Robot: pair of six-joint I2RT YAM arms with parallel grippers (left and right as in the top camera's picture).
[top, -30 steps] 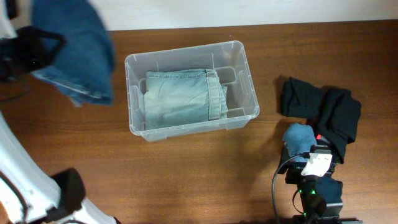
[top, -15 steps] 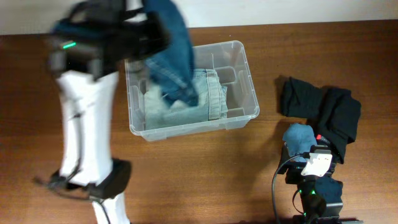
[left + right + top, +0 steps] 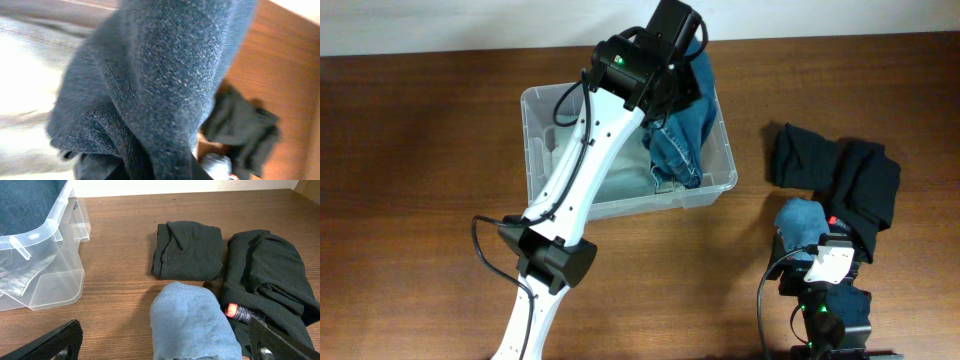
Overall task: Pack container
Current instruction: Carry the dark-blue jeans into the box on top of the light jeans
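1. Overhead: the container (image 3: 530, 130) stands on the table (image 3: 410, 150), toward its far edge, with pale folded denim (image 3: 632, 170) lying inside.
2. Left gripper (image 3: 678, 68) is over the container's right end, clamped on a dark blue denim garment (image 3: 685, 125) that hangs into the bin.
3. Right gripper (image 3: 164, 325) is spread wide and holds nothing. A light blue cloth (image 3: 192, 322) lies just ahead of it.
4. Black folded garments (image 3: 187, 250) lie on the table to the right of the container.
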